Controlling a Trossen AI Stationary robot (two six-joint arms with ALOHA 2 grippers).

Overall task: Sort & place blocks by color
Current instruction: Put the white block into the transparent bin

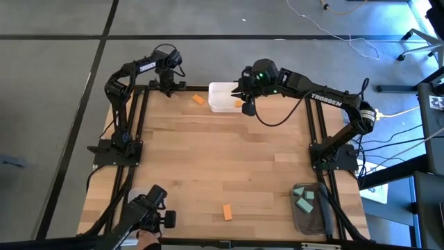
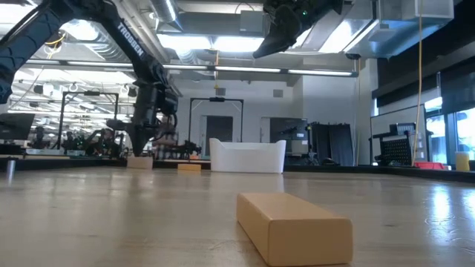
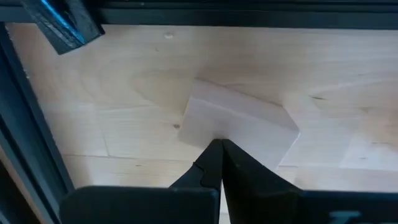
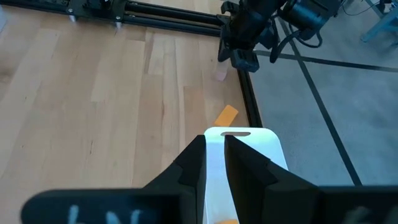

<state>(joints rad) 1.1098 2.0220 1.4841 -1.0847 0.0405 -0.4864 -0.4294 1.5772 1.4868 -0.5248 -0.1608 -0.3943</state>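
Note:
My left gripper [image 1: 166, 87] is at the table's far left corner, shut, pointing down over a pale tan block [image 3: 236, 121], also seen in the low view [image 2: 139, 162]. My right gripper [image 1: 246, 105] hangs high over the white bin [image 1: 220, 97], its fingers [image 4: 214, 149] a little apart and holding nothing. An orange block [image 1: 238, 103] lies inside that bin. A second orange block [image 1: 199, 99] lies flat on the table just left of the bin. A third [image 1: 227, 212] lies near the near edge and shows large in the low view [image 2: 293, 226]. My left gripper's shut fingertips [image 3: 217, 149] come from above onto the near edge of the tan block's top face [image 3: 233, 127]. I cannot tell whether they touch it. The block lies flat on the table.
A clear bin [image 1: 310, 205] with teal blocks sits at the near right corner. Dark frame rails [image 1: 139, 118] run along the table's left, far and right sides. A person's hand with a black jointed arm shows at the near left edge. Bare wood fills the middle.

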